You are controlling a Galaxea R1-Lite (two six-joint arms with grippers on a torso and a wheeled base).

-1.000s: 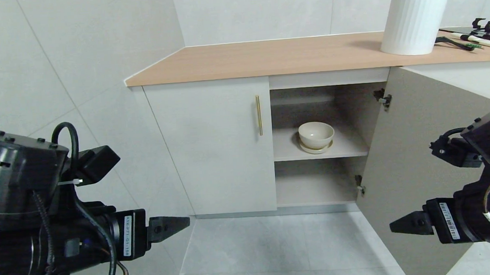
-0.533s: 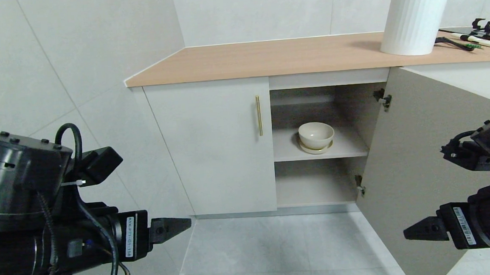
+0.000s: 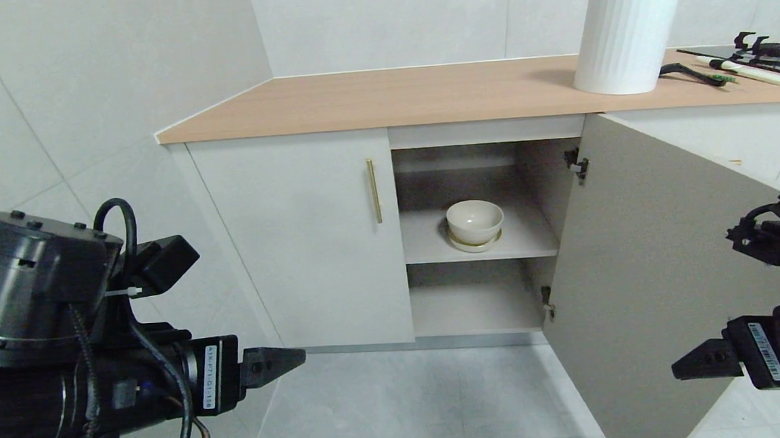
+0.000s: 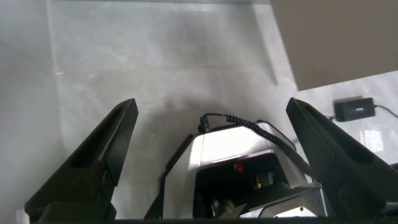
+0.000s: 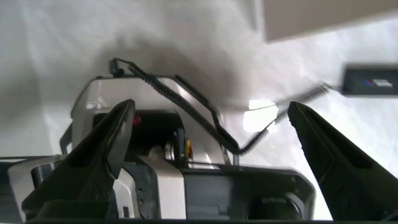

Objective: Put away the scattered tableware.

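A cream bowl [image 3: 475, 220] stands on a small plate [image 3: 474, 245] on the middle shelf [image 3: 425, 240] of the open cupboard. My left gripper [image 3: 283, 361] hangs low in front of the closed left door, well short of the shelf. In the left wrist view this gripper [image 4: 211, 109] is open over the floor with nothing between its fingers. My right gripper [image 3: 693, 363] hovers low in front of the open door's inner face. Seen from the right wrist, it [image 5: 211, 109] is open and holds nothing.
The open right door [image 3: 636, 265] swings out toward my right arm. The left door [image 3: 296, 238] is closed, with a brass handle [image 3: 374, 190]. On the wooden counter [image 3: 389, 97] stand a white ribbed cylinder [image 3: 629, 28] and some tools [image 3: 746, 65]. Grey tiled floor [image 3: 408, 401] lies below.
The head camera has shifted, so the cupboard sits further left in the picture. My right arm has drawn back toward the right edge. The bowl and plate have not moved.
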